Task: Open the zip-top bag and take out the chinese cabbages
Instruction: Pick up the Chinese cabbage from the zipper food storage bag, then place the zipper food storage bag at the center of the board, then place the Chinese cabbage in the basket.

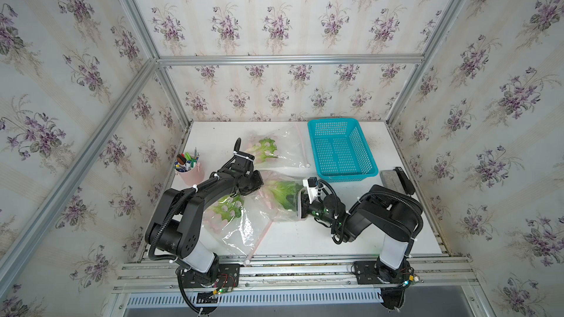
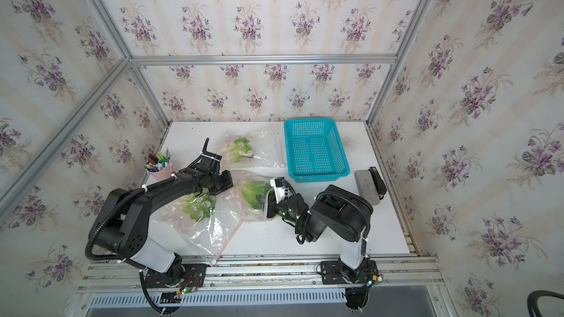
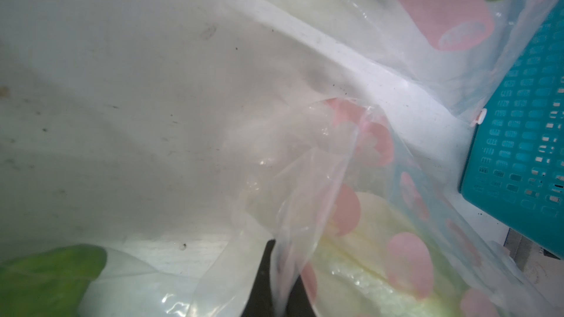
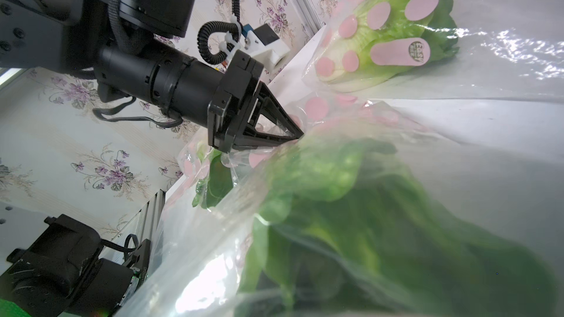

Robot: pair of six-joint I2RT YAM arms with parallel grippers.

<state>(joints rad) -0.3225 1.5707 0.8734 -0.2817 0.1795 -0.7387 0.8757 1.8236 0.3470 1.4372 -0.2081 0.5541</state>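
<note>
Three clear, pink-dotted bags on the white bench (image 1: 305,239), one cabbage per bag, all inside.

Middle bag (image 1: 283,213): strung between the two claws, mid-bench. Middle cabbage (image 1: 282,192) within, pale base toward the left claw, green leaves toward the right claw.

Left claw (image 4: 298,139): closed to a point, pinching a fold of film at the base end of the middle bag. In the left wrist view, dark fingers (image 3: 259,285) together, a thin sheet of plastic between them. Cabbage base just beyond the tips, not itself gripped.

Right claw (image 1: 295,205): closed, at the leafy end of the same bag, plastic bunched against it and draped across its camera. Tips hidden behind film, so exact hold point impossible to tell. Green leaves right up against this claw, no plastic between.

Far bag (image 1: 287,147): flat on the bench beyond the left claw, just beside the teal basket (image 1: 332,121). Far cabbage (image 1: 265,147) inside, apart from both claws.

Near bag (image 1: 241,236): under the left forearm, running to the front edge of the bench. Near cabbage (image 1: 229,208) inside, partly hidden by the arm.

Pink pen cup (image 1: 192,173) at the left edge of the bench.
</note>
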